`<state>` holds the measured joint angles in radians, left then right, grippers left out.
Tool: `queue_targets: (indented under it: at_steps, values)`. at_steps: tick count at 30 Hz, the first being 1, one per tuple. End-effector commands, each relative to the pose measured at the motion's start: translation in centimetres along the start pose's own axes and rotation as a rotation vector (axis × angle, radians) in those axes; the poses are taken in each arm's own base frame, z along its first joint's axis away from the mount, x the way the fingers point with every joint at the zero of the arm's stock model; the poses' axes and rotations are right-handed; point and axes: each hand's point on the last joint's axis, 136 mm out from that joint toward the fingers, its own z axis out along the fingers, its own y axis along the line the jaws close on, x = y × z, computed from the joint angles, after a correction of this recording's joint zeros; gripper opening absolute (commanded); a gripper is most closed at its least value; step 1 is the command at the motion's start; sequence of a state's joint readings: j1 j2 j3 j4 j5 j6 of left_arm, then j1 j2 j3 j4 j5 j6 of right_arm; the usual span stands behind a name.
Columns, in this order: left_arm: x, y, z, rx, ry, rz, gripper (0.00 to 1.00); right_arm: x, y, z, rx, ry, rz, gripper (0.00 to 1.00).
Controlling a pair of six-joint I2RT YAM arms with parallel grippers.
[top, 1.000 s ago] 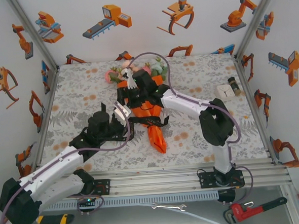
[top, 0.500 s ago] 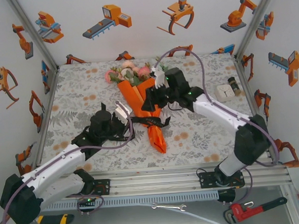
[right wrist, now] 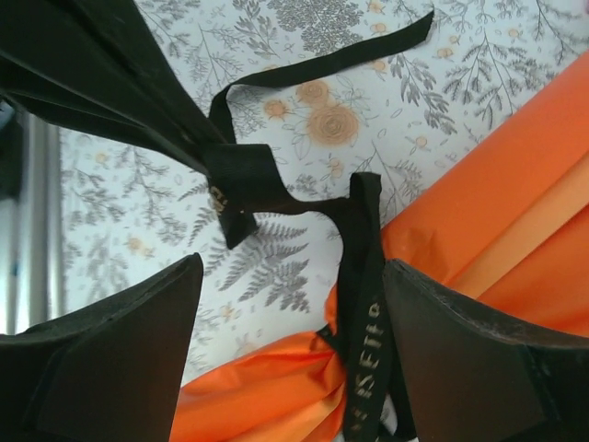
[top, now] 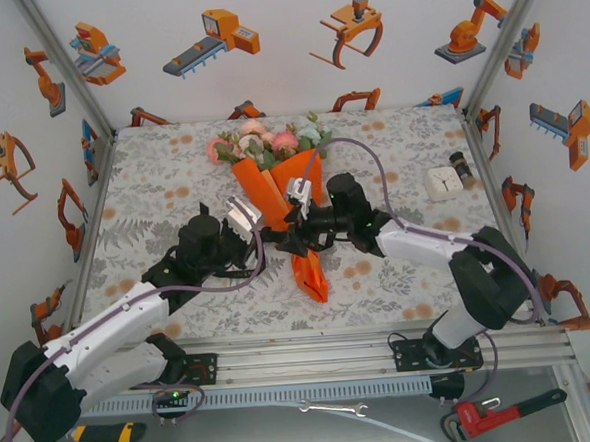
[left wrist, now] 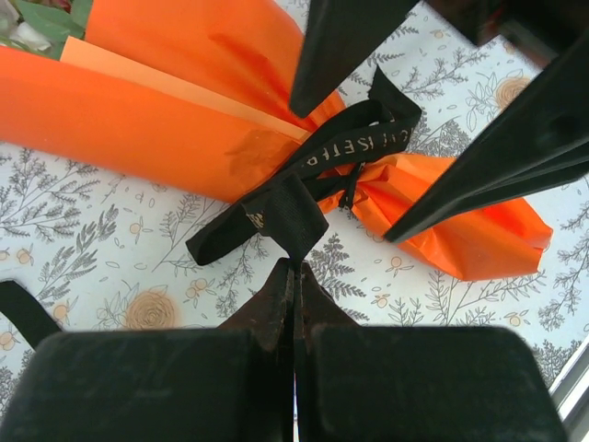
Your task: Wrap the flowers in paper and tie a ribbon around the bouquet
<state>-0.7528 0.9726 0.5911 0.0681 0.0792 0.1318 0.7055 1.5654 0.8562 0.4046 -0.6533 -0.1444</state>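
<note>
Left claw (left wrist: 294,272) on ribbon (left wrist: 350,147), right claw (right wrist: 293,267) astride bouquet (top: 273,187), box (top: 441,180) aside

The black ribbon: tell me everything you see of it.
The ribbon is a narrow, flat black band, cloth-like, with pale lettering. It wraps the pinched lower part of the orange paper. One end is clamped in the shut left gripper; another tail lies curled on the tablecloth. The open right gripper straddles one strand.

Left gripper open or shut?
Shut. The left gripper has its jaws pressed together, pinching a fold of the ribbon.
</note>
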Motion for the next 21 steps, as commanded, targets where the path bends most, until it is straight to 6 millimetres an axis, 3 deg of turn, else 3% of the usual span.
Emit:
queue_targets:
  at_steps: [1, 4, 7, 9, 12, 14, 18, 21]
  values:
    - [-2.7, 0.0, -0.9, 0.005, -0.082, 0.005, 0.00, -2.7, 0.6, 1.7, -0.038, -0.109, -0.182, 0.75]
    - [-2.4, -0.1, -0.7, 0.007, -0.065, 0.002, 0.00, -2.4, 1.3, 3.3, -0.098, -0.109, -0.174, 0.74]
    - [-2.1, 0.0, -0.7, 0.002, -0.053, 0.003, 0.00, -3.1, 1.2, 3.6, -0.096, -0.147, -0.149, 0.69]
    - [-1.8, 0.1, -0.6, -0.006, -0.043, 0.005, 0.00, -3.3, 1.3, 3.4, -0.098, -0.153, -0.143, 0.61]
    - [-1.4, 0.3, -0.4, -0.012, -0.021, 0.011, 0.00, -2.9, 1.3, 3.0, -0.082, -0.142, -0.137, 0.37]
    - [-1.1, 0.2, -0.1, -0.008, -0.003, 0.011, 0.00, -2.6, 1.1, 2.7, -0.068, -0.130, -0.133, 0.28]
    - [-0.8, 0.3, -0.1, -0.015, 0.011, 0.009, 0.00, -2.1, 1.2, 2.1, -0.064, -0.072, -0.122, 0.25]
    - [-0.9, 0.4, -0.3, -0.019, -0.003, 0.012, 0.00, -2.2, 1.3, 1.7, -0.063, -0.053, -0.113, 0.30]
